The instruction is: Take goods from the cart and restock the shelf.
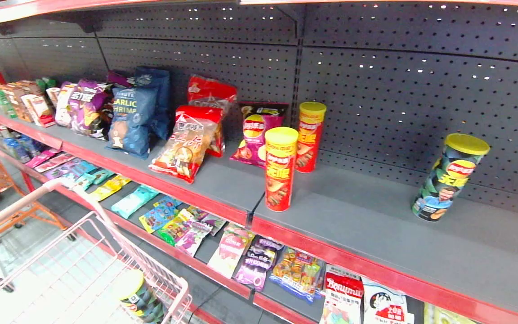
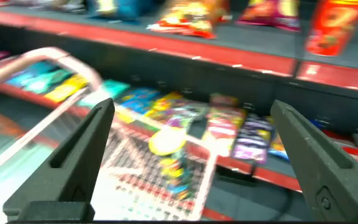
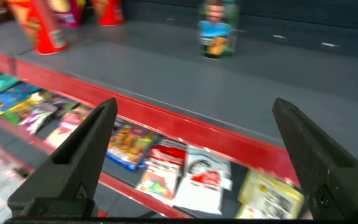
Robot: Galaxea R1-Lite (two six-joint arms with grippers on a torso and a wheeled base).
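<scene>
Pick-up step, I'd say: the left gripper (image 2: 191, 106), spread wide and empty, hangs above the cart (image 1: 181, 288). A yellow-lidded can (image 1: 138, 294) stands in the cart corner nearest the shelf (image 1: 353, 211), so the next move must drop between the wire walls. The right gripper (image 3: 194, 102), also spread, faces bare shelf between the red cans (image 1: 280, 168) and the green can (image 1: 450, 177).

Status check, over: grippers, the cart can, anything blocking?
Left gripper open, empty, aimed at the pink cart. Right gripper open, empty, facing the shelf. One green chip canister standing in cart's corner. Nothing seen blocking it.
</scene>
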